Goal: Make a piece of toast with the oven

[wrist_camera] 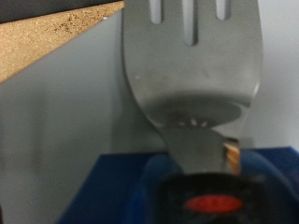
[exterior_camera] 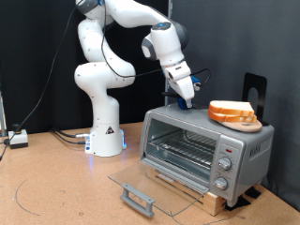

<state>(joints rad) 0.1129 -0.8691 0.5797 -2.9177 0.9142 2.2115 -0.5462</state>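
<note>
Filling my wrist view, a slotted metal spatula [wrist_camera: 192,65] hangs from a dark handle with a red oval label I can't read. Bread slices [exterior_camera: 232,113] sit atop the oven [exterior_camera: 206,150], its glass door [exterior_camera: 150,186] dropped open. My gripper [exterior_camera: 184,101] hovers over the oven's top, open around the spatula handle.
</note>
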